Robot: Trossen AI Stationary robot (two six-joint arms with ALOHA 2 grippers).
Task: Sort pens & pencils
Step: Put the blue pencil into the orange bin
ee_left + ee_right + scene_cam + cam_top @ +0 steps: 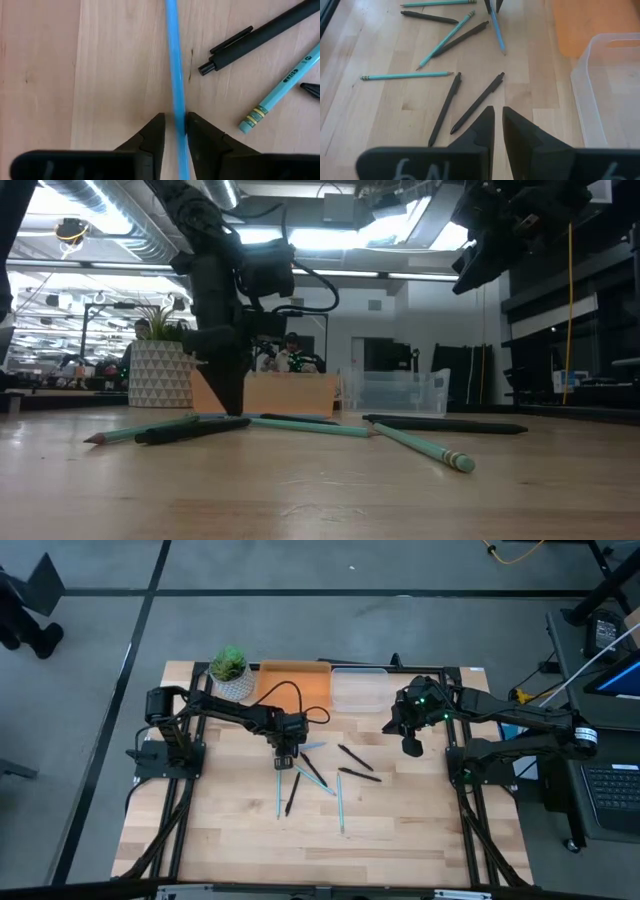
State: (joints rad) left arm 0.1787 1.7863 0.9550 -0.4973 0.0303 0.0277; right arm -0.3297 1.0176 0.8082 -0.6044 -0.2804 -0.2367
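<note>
Pale butcher-block planks, smooth with fine grain, make up the table (400, 830). On it lie the pens & pencils (318, 778), scattered near the middle: slim teal pencils with banded eraser ends and matte black pens with clips. The left gripper (174, 131) stands tip-down on the wood, its narrow jaws straddling one blue pencil (174, 60), pads just at its sides. The right gripper (498, 122) hangs above the table's right side, jaws nearly together, holding nothing. At the far edge sit an orange tray (295, 683), a clear plastic bin (358, 690) and a potted plant (230, 672). Only the low view shows the room: ceiling lights, ducts, a person behind the tray.
</note>
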